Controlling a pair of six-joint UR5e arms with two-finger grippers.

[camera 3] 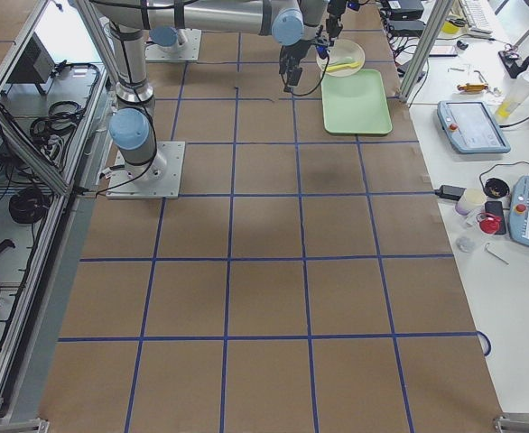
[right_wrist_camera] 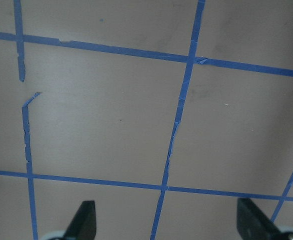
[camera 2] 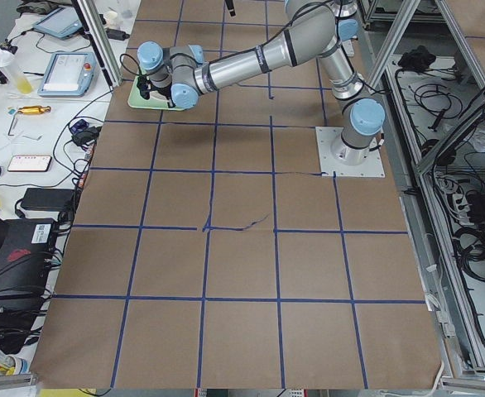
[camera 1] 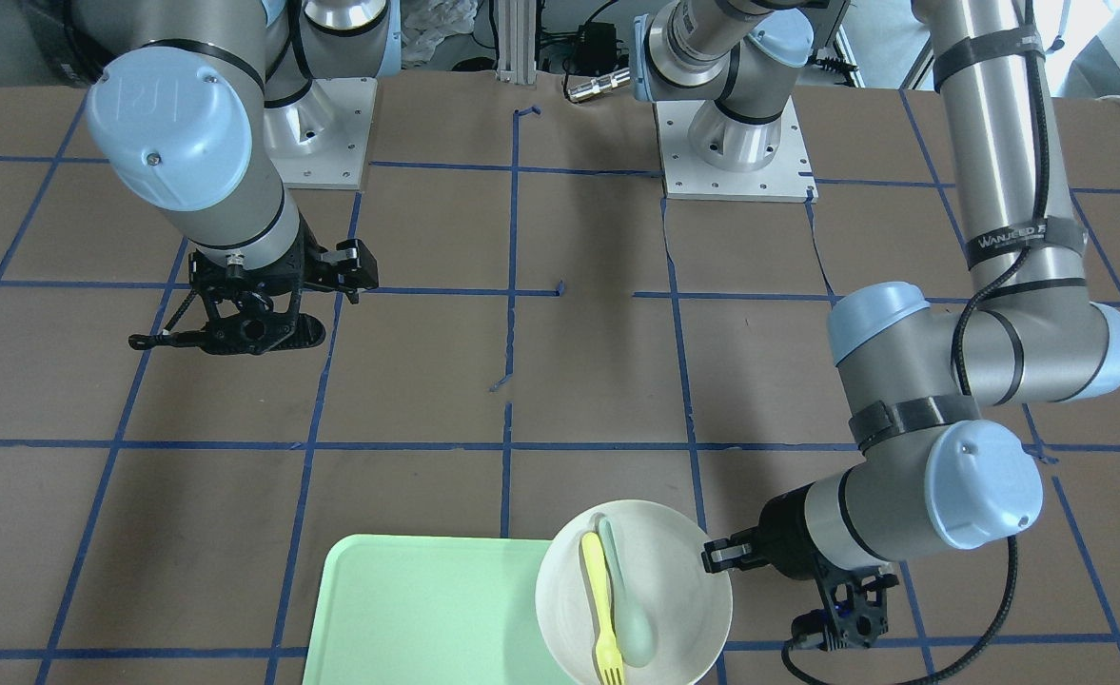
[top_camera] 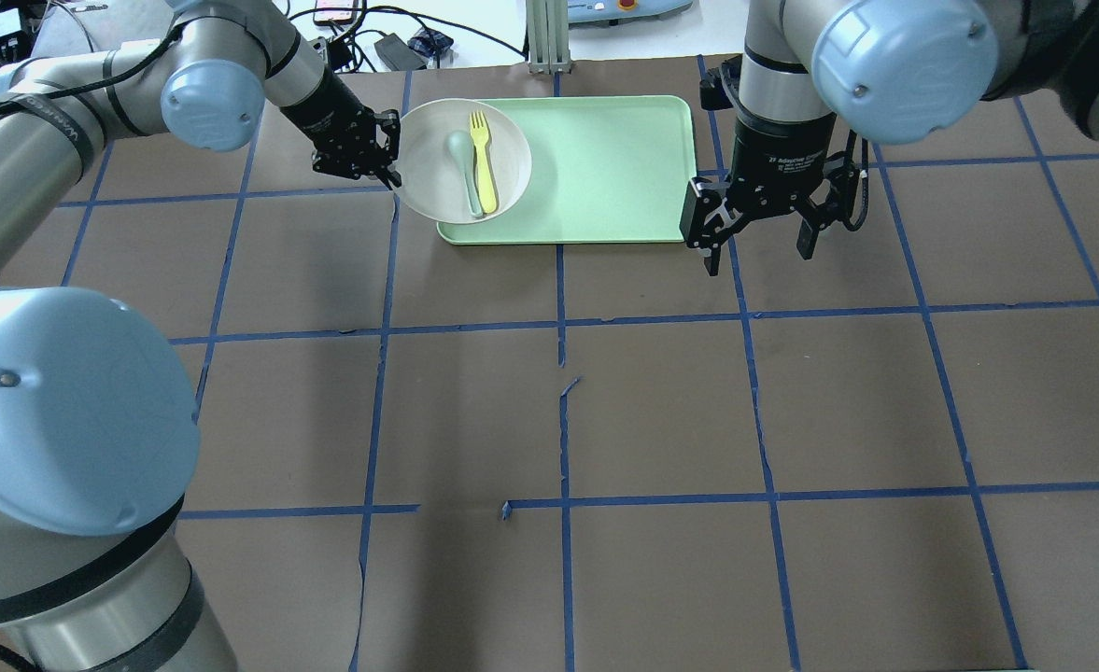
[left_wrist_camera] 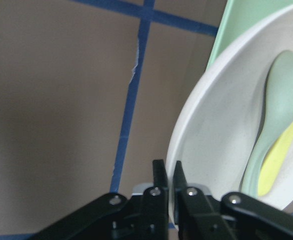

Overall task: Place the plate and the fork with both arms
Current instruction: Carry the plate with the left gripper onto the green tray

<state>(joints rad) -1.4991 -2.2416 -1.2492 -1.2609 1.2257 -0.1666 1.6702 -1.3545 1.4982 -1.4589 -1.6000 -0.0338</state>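
Note:
The off-white plate (top_camera: 437,182) overlaps the left edge of the green tray (top_camera: 605,168). In it lies the yellow fork (top_camera: 484,163) beside a pale grey-green spoon (top_camera: 465,173). My left gripper (top_camera: 383,154) is shut on the plate's rim; in the left wrist view its fingertips (left_wrist_camera: 160,175) pinch the rim of the plate (left_wrist_camera: 221,125). My right gripper (top_camera: 757,254) hangs open just right of the tray, with nothing between its fingers (right_wrist_camera: 86,220). In the front view the plate (camera 1: 674,590), fork (camera 1: 600,609) and left gripper (camera 1: 719,555) sit at the bottom.
The brown table (top_camera: 661,411) carries a grid of blue tape lines. The tray (camera 1: 417,609) lies at the far edge from the robot. Both arm bases (camera 1: 731,152) stand at the robot's side. A bench with tablets and tools runs along the table's far side.

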